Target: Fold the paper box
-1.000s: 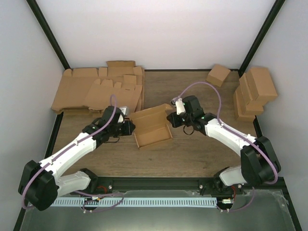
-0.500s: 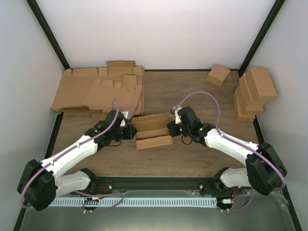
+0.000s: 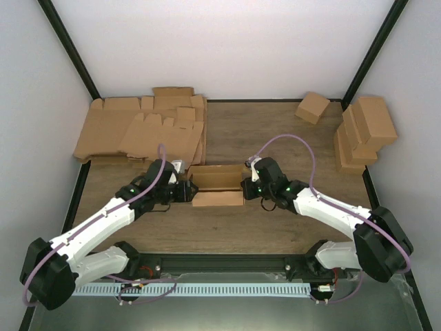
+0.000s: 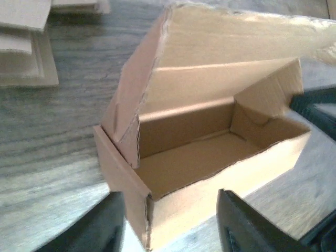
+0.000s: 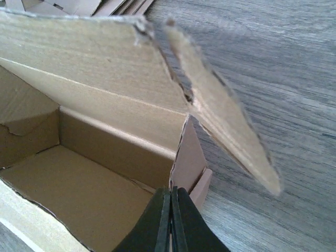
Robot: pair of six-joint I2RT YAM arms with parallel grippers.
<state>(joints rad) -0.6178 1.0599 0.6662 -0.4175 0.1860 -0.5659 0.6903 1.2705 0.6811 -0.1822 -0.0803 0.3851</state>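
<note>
A brown paper box (image 3: 218, 186) stands on the table between the arms, its body formed and its lid raised at the back. In the left wrist view the box (image 4: 210, 157) shows its open inside. My left gripper (image 4: 170, 226) is open, its two fingers either side of the box's near left corner; it also shows in the top view (image 3: 185, 192). My right gripper (image 5: 172, 223) is shut on the box's right end wall (image 5: 189, 157), pinching its thin edge; it also shows in the top view (image 3: 247, 186). The lid's side flap (image 5: 220, 110) hangs free.
Flat unfolded box blanks (image 3: 141, 131) lie stacked at the back left. Finished boxes (image 3: 364, 131) are piled at the back right, with one small box (image 3: 312, 107) apart near the back edge. Black frame posts rise at both back corners.
The box has been lowered and turned from a tilted pose to stand level on the table. Both grippers moved a little to the front, staying at its two ends.
</note>
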